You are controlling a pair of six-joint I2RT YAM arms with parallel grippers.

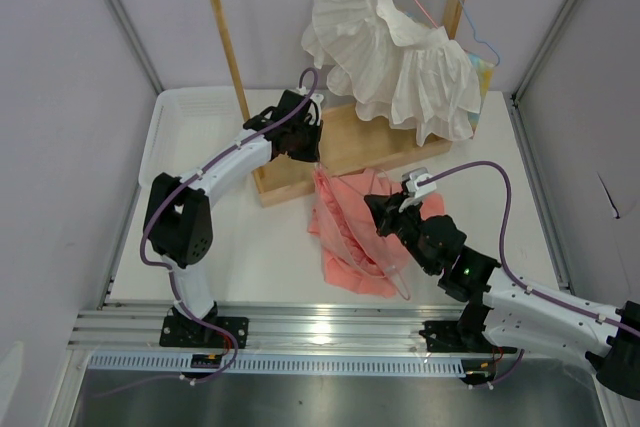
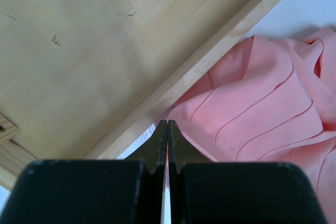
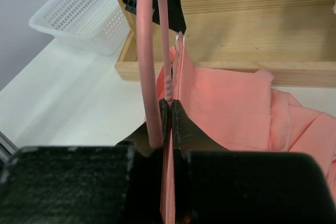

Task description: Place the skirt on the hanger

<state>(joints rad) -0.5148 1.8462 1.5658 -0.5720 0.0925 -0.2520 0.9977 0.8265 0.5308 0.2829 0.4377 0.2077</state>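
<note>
White counter point(image 1: 250, 257) carries wooden rack point(image 1: 350, 152). Salmon skirt point(image 1: 345, 227) lies crumpled on counter just in front of rack base, one corner raised toward it. Pink hanger point(image 3: 147, 66) sits at skirt's right side, hook curving up. Left claw point(image 2: 167, 124) pinched closed on skirt's upper edge beside rack base. Right claw point(image 3: 170, 103) clamped tight on hanger neck

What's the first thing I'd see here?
Probably the salmon-pink skirt crumpled mid-table, its edge pinched up by the left gripper. The right gripper beside it clamps the thin pale-pink hanger. Behind them, a frilly white garment hangs on a wooden rack.
</note>
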